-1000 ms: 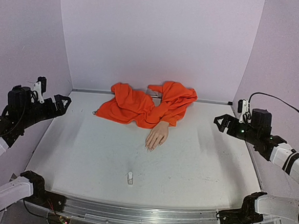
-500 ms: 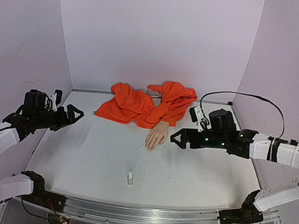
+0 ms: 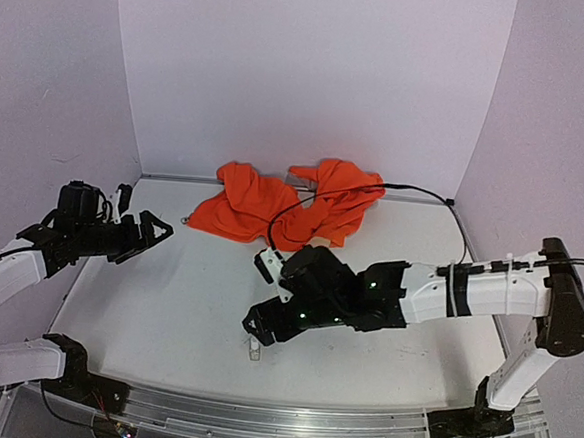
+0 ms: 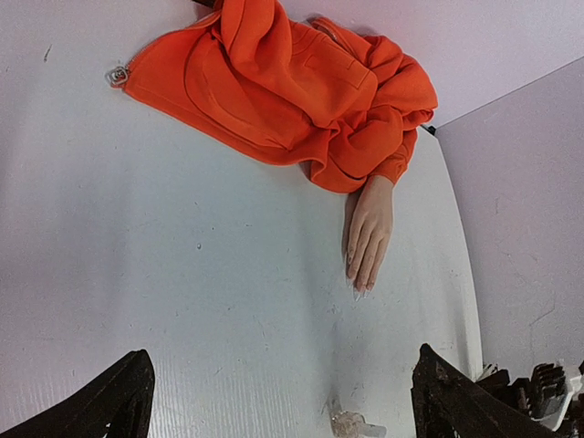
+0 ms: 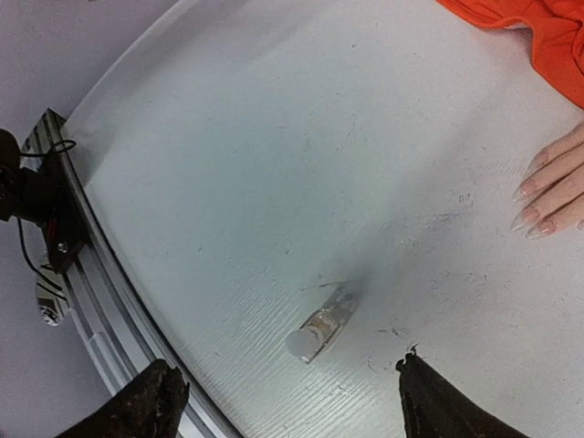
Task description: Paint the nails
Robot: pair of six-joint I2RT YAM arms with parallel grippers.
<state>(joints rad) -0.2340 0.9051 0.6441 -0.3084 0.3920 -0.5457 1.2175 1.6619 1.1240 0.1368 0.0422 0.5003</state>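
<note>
We count two grippers, one mannequin hand, one bottle and one orange garment.

The left gripper (image 3: 152, 231) hangs above the left side of the table (image 3: 166, 300), jaws wide apart and empty. The right gripper (image 5: 287, 383) hovers low over the near middle, jaws apart, gripping nothing.

The small clear bottle (image 5: 320, 324) stands upright just ahead of the right gripper, untouched.

The mannequin hand (image 4: 370, 230) lies palm down at mid-table, wrist inside the cuff of the orange garment (image 4: 292, 91). Four fingers show. The nails (image 4: 358, 283) point toward the near edge, well apart from the bottle.
</note>
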